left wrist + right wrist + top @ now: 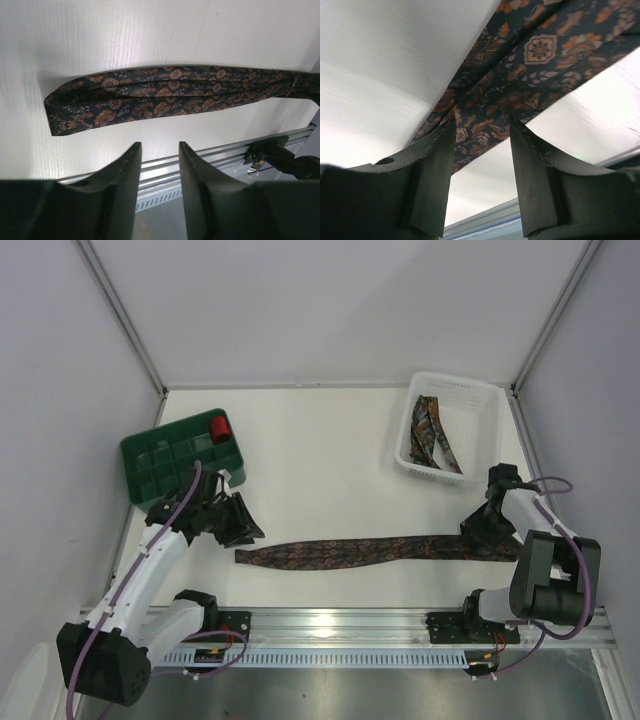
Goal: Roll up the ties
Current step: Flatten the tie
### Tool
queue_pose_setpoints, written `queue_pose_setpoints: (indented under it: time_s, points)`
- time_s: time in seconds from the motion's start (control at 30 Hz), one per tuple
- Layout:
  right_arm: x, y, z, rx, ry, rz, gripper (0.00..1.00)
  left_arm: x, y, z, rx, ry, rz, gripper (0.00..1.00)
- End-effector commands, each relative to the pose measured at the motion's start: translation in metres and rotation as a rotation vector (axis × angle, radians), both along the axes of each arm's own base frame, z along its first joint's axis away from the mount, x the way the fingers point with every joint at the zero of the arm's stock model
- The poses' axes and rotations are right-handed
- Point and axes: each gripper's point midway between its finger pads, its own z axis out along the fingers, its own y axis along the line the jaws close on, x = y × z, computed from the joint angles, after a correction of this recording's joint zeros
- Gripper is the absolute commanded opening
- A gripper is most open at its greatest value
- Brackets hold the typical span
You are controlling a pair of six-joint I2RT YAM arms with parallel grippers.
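Note:
One tie with a dark brown-orange pattern lies flat and stretched out across the near table; more ties lie in the white basket. My left gripper is open and empty, just above the tie's left end. In the left wrist view the tie lies beyond my open left gripper. My right gripper is open over the tie's right end. In the right wrist view the open gripper has its tips at the tie, with nothing held between them.
A green compartment tray at the back left holds a small red roll. The aluminium rail runs along the near edge. Grey walls close in the left, right and back sides.

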Motion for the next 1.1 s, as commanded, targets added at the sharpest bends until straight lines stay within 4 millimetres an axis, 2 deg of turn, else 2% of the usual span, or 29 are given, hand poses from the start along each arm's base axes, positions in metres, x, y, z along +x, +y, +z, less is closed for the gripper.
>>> queue_pose_setpoints:
  time_s: [0.0, 0.03, 0.07, 0.1, 0.13, 0.17, 0.2, 0.23, 0.27, 0.37, 0.47, 0.53, 0.57, 0.6, 0.77, 0.8, 0.87, 0.93, 0.97, 1.0, 1.03, 1.07]
  points:
    - [0.028, -0.012, 0.036, -0.053, -0.087, 0.036, 0.53, 0.006, -0.015, -0.005, -0.089, 0.016, -0.018, 0.35]
    - [0.028, -0.007, 0.040, -0.048, -0.100, 0.067, 0.54, 0.007, -0.017, -0.007, -0.095, 0.019, -0.022, 0.35]
    - [0.043, -0.003, 0.058, -0.056, -0.164, 0.116, 0.54, 0.008, -0.016, -0.010, -0.094, 0.025, -0.017, 0.27]
    - [0.053, 0.006, 0.074, -0.045, -0.232, 0.171, 0.54, 0.008, -0.016, -0.014, -0.089, 0.034, -0.010, 0.24]
    - [0.061, 0.034, 0.084, 0.010, -0.277, 0.276, 0.55, 0.007, -0.011, -0.020, -0.064, 0.053, 0.007, 0.20]
    - [0.072, 0.044, 0.104, 0.004, -0.333, 0.329, 0.55, 0.006, -0.008, -0.024, -0.045, 0.065, 0.018, 0.18]
    - [0.074, 0.059, 0.111, 0.007, -0.348, 0.394, 0.55, 0.003, -0.006, -0.029, -0.029, 0.082, 0.026, 0.16]
    - [0.075, 0.092, 0.118, 0.082, -0.385, 0.497, 0.56, -0.002, 0.003, -0.037, 0.022, 0.118, 0.048, 0.10]
    - [0.077, 0.112, 0.122, 0.147, -0.416, 0.549, 0.56, -0.005, 0.007, -0.040, 0.045, 0.131, 0.056, 0.08]
    - [0.061, 0.174, 0.120, 0.397, -0.415, 0.675, 0.56, -0.014, 0.020, -0.056, 0.118, 0.186, 0.097, 0.02]
    - [0.046, 0.212, 0.110, 0.497, -0.361, 0.740, 0.56, -0.017, 0.028, -0.065, 0.164, 0.214, 0.124, 0.01]
    - [0.039, 0.229, 0.106, 0.521, -0.323, 0.778, 0.56, -0.016, 0.036, -0.071, 0.207, 0.220, 0.139, 0.01]
    - [0.030, 0.242, 0.106, 0.531, -0.303, 0.824, 0.56, -0.013, 0.040, -0.072, 0.232, 0.211, 0.133, 0.00]
    - [0.029, 0.250, 0.110, 0.538, -0.306, 0.851, 0.56, -0.013, 0.047, -0.077, 0.271, 0.225, 0.144, 0.01]
    - [0.009, 0.291, 0.105, 0.543, -0.253, 1.007, 0.60, -0.005, 0.057, -0.088, 0.285, 0.296, 0.195, 0.00]
    - [-0.002, 0.303, 0.104, 0.554, -0.238, 1.057, 0.60, -0.007, 0.062, -0.092, 0.300, 0.315, 0.212, 0.01]
    - [-0.005, 0.316, 0.103, 0.552, -0.240, 1.120, 0.63, -0.011, 0.063, -0.103, 0.299, 0.371, 0.224, 0.00]
    - [-0.019, 0.333, 0.091, 0.533, -0.193, 1.208, 0.64, -0.014, 0.067, -0.110, 0.311, 0.420, 0.242, 0.00]
    - [-0.018, 0.343, 0.095, 0.509, -0.204, 1.254, 0.64, -0.015, 0.067, -0.112, 0.312, 0.432, 0.257, 0.01]
    - [-0.014, 0.346, 0.081, 0.442, -0.183, 1.310, 0.64, -0.014, 0.068, -0.113, 0.314, 0.435, 0.261, 0.00]
    - [-0.026, 0.355, 0.077, 0.416, -0.166, 1.390, 0.66, -0.010, 0.068, -0.114, 0.304, 0.424, 0.264, 0.00]
    - [-0.027, 0.359, 0.075, 0.385, -0.163, 1.441, 0.68, -0.009, 0.067, -0.114, 0.300, 0.424, 0.263, 0.00]
